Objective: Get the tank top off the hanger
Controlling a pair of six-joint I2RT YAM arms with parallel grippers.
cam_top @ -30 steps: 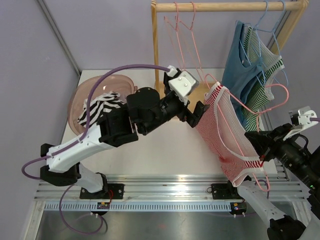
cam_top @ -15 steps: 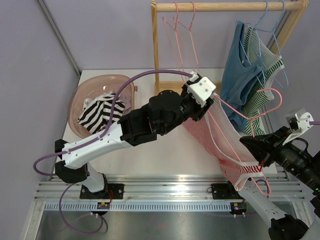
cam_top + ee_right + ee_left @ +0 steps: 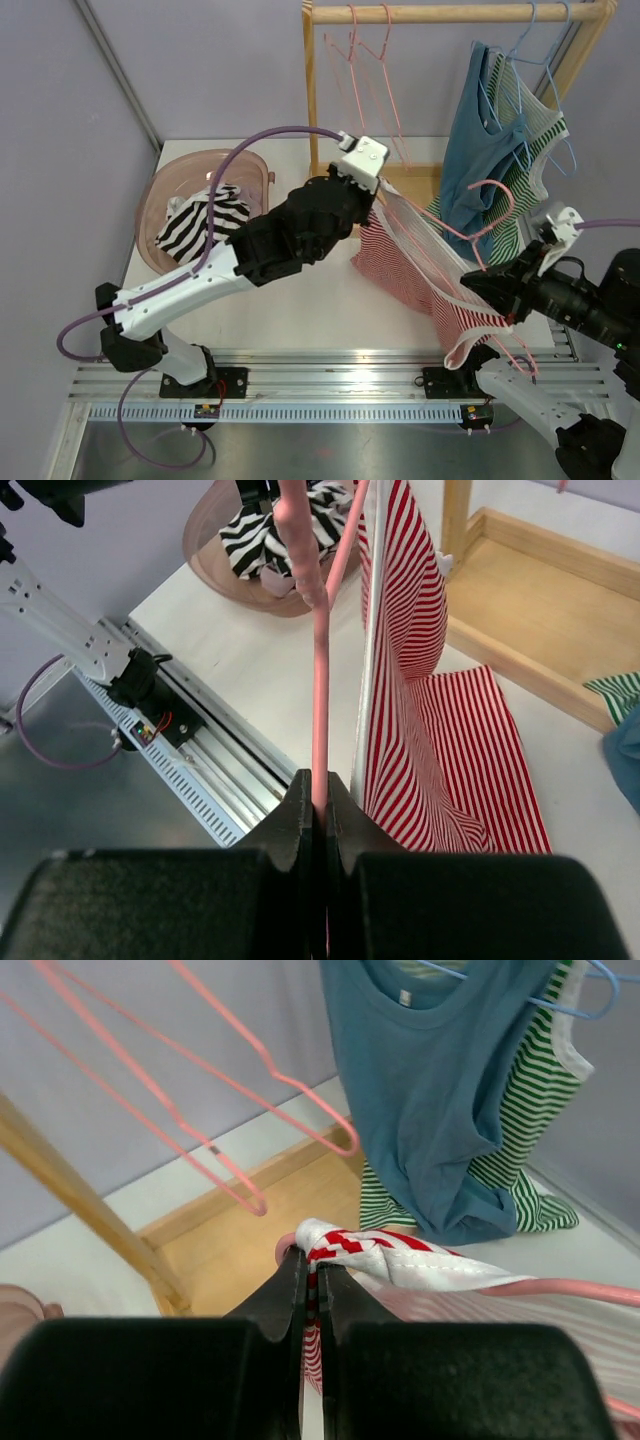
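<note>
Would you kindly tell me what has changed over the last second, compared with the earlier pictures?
The left pincer, open before, has just shut on the top. The right pincer, shut on the hanger, slid left, the hook swinging along with it. The right grip held; the blue shirt and the bowl stayed put.

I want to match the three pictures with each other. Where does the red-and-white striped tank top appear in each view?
Top external: tank top at centre-right, stretched between the two arms.
Left wrist: tank top at lower centre, its edge pinched in the left gripper.
Right wrist: tank top right of centre, beside the pink hanger.
Shared landmark: wooden rack.
</note>
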